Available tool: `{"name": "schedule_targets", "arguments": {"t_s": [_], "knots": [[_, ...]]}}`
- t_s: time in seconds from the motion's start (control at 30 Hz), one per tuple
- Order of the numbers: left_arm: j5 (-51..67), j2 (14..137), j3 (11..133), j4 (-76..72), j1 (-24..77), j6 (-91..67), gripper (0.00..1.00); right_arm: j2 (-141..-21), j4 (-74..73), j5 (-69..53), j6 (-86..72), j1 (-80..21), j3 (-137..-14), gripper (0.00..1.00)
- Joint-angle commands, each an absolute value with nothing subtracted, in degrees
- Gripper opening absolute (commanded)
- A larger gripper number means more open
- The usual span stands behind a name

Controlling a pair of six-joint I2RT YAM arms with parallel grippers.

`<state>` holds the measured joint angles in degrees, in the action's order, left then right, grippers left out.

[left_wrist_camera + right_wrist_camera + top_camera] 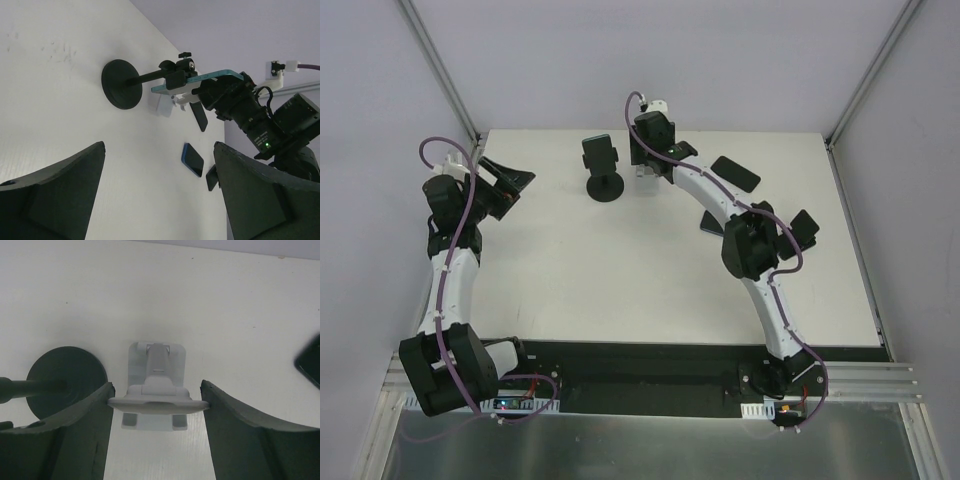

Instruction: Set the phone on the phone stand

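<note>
No legible text or markings anywhere

The counter (240,305) looked matt white with a fine ribbed grain. The white stand (157,390) was smooth, pale plastic with a soft sheen. The black phone stand (120,83) had a dull, matt base. The phone (215,76) showed a smooth teal edge; the blue phone (193,159) was glossy. The left gripper (159,145) had matt black, faintly grainy fingers (60,195).

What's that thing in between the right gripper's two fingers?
A little white phone stand sits between the fingers of the right gripper, seeming to touch both. The right wrist view shows it best.
</note>
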<state>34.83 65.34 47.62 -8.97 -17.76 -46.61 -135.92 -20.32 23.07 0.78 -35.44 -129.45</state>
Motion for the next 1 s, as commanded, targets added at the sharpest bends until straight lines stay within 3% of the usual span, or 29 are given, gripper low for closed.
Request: {"name": "schedule_targets", "arguments": {"t_s": [0.0, 0.07, 0.17, 0.27, 0.3, 0.47, 0.7, 0.83, 0.97], "knots": [[38.4, 65.7, 46.1, -14.6, -18.8, -48.9, 0.87, -137.0, -17.7, 21.4, 4.0, -35.6, -134.2, 0.01], [38.9, 66.0, 46.3, -14.8, -19.0, -49.0, 0.85, -138.2, -17.8, 21.9, 4.0, -35.5, -135.3, 0.03], [40.2, 66.4, 46.4, -15.2, -19.2, -49.5, 0.83, -139.8, -18.4, 21.4, 3.3, -35.5, -136.8, 0.15], [40.3, 66.7, 46.5, -15.6, -19.2, -49.0, 0.84, -141.1, -19.4, 21.8, 2.6, -35.5, -138.0, 0.44], [40.3, 66.8, 46.5, -15.6, -19.2, -49.0, 0.85, -141.3, -20.5, 22.0, 2.3, -35.5, -138.4, 0.61], [40.5, 67.0, 46.6, -15.6, -19.2, -48.3, 0.85, -138.0, -24.3, 22.8, 0.7, -35.5, -137.3, 0.94], [40.3, 67.5, 46.5, -15.8, -19.2, -46.8, 0.85, -126.4, -28.5, 23.3, 0.2, -34.7, -128.8, 0.96], [40.9, 68.4, 46.2, -16.2, -19.2, -47.3, 0.84, -115.6, -24.2, 10.2, -0.6, -30.1, -112.0, 0.96], [41.5, 69.3, 46.1, -17.1, -19.2, -47.6, 0.84, -112.2, -23.1, 1.6, -1.9, -21.5, -101.3, 0.96]]}}
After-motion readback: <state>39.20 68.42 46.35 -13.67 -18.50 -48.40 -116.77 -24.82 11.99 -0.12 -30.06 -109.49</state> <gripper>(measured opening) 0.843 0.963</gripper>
